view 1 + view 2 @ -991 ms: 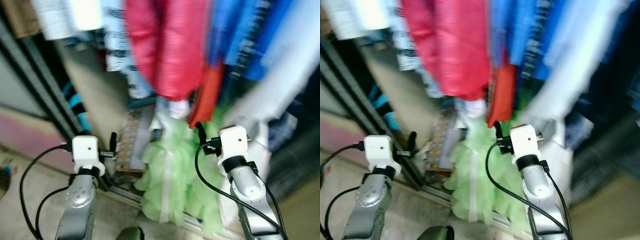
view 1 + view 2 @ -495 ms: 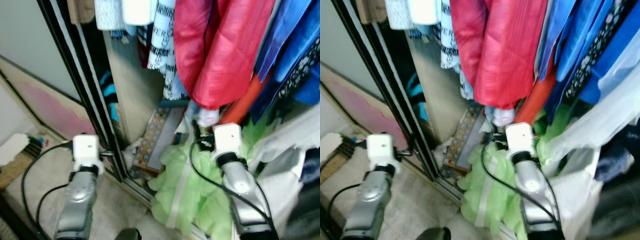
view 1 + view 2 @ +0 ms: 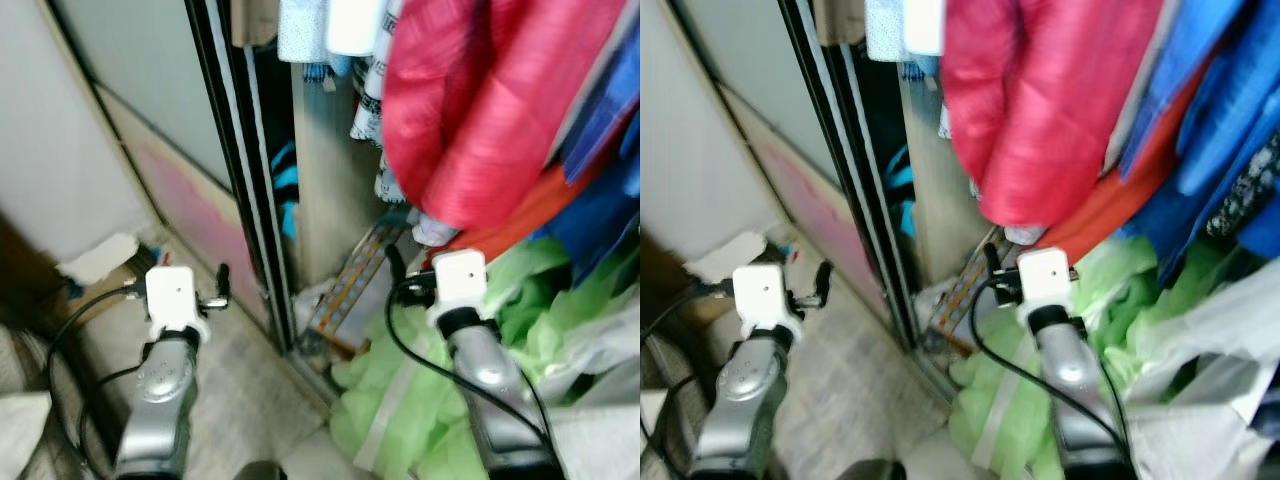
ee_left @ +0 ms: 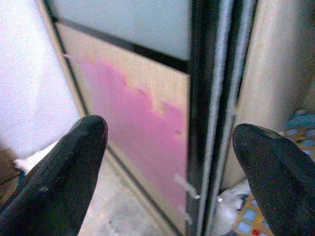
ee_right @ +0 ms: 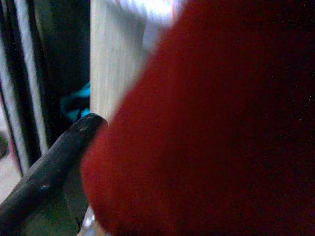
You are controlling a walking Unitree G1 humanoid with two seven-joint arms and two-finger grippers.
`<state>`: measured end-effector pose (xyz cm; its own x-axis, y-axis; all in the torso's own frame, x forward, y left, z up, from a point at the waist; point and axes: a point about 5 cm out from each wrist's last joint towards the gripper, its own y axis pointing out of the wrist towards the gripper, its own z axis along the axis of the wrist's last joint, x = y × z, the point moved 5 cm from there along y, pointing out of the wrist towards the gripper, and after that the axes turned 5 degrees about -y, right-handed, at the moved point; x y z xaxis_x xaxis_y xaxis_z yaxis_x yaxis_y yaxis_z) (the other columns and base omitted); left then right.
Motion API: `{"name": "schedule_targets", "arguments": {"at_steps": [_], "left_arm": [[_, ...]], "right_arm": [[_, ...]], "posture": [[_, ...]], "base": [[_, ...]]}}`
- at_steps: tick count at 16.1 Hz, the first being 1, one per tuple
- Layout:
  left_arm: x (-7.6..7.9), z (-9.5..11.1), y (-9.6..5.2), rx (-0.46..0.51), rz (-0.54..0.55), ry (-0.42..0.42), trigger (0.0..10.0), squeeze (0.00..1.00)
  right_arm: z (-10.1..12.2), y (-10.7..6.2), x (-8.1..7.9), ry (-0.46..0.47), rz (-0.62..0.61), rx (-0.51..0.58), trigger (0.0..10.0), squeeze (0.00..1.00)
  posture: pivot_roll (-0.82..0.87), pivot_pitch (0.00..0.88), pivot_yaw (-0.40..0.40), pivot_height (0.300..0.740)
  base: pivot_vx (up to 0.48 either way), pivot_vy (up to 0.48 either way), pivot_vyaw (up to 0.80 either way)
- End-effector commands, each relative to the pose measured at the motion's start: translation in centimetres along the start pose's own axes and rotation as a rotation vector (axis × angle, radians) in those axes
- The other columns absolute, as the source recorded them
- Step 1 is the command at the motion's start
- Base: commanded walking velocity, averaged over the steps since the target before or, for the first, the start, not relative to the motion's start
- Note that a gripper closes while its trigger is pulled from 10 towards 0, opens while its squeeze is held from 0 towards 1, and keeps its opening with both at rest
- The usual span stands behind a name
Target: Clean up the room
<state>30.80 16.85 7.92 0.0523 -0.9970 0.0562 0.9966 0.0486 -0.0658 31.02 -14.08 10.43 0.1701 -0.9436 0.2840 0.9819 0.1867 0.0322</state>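
Snagging is the main risk here. Right gripper sits up against the hanging red coat inside the closet; whether its fingers are spread I cannot tell, since the coat covers most of the right wrist view. If that arm pushes on, a finger could catch the fabric and drag it off its hanger. Left gripper is spread wide and holds nothing, aimed at the black door frame, near the closet's left edge; a step forward could knock it against that frame. Green cloth lies heaped on the closet floor below the right arm and could tangle the feet.
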Motion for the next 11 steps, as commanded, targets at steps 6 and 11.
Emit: {"name": "schedule_targets", "arguments": {"at_steps": [6,11], "left_arm": [[-0.7,0.9,-0.4,0.028,0.041,0.015,10.0,0.00],[-0.6,0.9,-0.2,0.027,0.048,0.019,10.0,0.00]], "right_arm": [[1.3,0.3,-1.9,-0.038,0.145,0.059,10.0,0.00],[1.6,0.7,-1.6,-0.025,0.108,0.061,10.0,0.00]], "posture": [[0.05,0.000,-0.007,0.740],[0.04,0.000,0.001,0.740]], "base": [[0.000,0.000,0.35],[0.000,0.000,0.80]]}}
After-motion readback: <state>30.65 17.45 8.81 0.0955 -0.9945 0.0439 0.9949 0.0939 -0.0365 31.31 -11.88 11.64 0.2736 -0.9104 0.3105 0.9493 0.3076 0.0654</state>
